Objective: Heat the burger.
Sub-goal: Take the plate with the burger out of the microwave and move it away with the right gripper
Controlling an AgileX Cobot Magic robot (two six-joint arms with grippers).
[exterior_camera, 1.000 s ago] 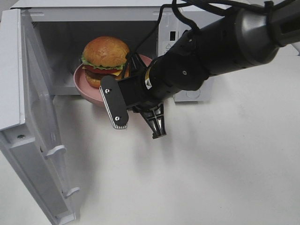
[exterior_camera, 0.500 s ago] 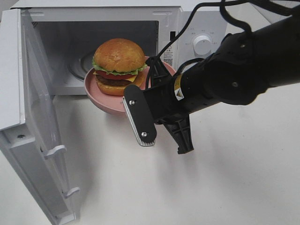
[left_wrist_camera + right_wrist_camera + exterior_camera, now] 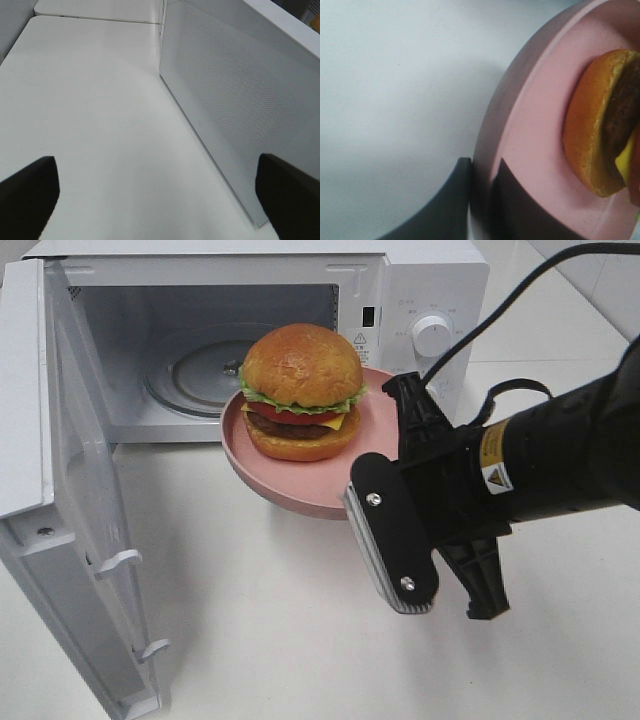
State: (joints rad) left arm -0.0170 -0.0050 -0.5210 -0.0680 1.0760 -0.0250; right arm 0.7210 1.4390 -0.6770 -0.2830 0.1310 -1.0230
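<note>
One burger (image 3: 302,390) on a pink plate (image 3: 300,495), plate rim pinched in the right gripper (image 3: 481,192) and held outside the open microwave (image 3: 420,290), turntable (image 3: 195,370) bare; left gripper (image 3: 155,195) spread, idle; unloading under way.

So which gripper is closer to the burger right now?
Right. The right gripper is clamped on the pink plate carrying the burger; the left gripper hangs open outside the microwave door.
</note>
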